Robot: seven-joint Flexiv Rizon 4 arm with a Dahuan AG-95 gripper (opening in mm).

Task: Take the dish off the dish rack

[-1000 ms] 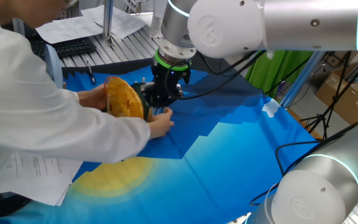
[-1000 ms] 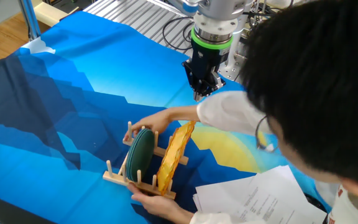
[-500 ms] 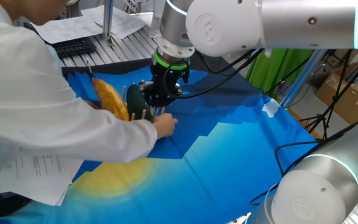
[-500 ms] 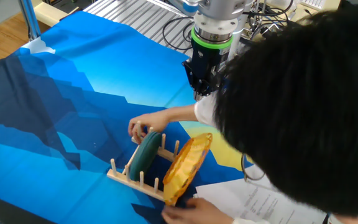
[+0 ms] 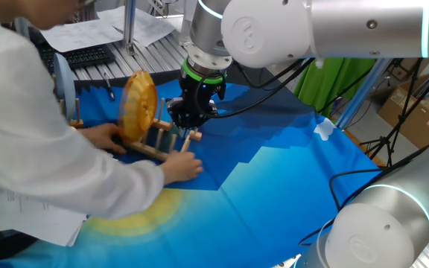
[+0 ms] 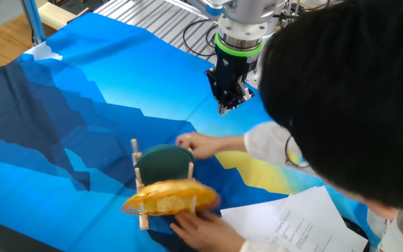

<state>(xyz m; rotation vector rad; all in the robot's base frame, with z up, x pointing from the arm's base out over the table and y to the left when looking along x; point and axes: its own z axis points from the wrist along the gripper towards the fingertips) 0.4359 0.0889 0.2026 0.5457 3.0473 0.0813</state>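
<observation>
A person in a white coat [image 5: 28, 141] leans over the near edge of the table [image 5: 274, 193], which is covered by a blue cloth with a yellow patch, and printed sheets of paper [image 6: 285, 220] lie by the person's arm. Both of the person's hands hold the dish rack [image 5: 159, 145]: one at its base toward 9 o'clock in one fixed view, the other at its near end. The dish [image 5: 138, 106] stands on edge between the rack's pegs, and in the other fixed view it [image 6: 170, 198] is the nearest plate, with the dark green plate [image 6: 163, 162] standing right behind it in the same rack. Beyond the rack, toward 1 o'clock, the robot's hand [image 6: 228, 106] hangs above the cloth, apart from the rack and the dish, holding nothing; I cannot tell how wide its fingers stand. A keyboard [image 5: 88, 54] sits on the far bench.
</observation>
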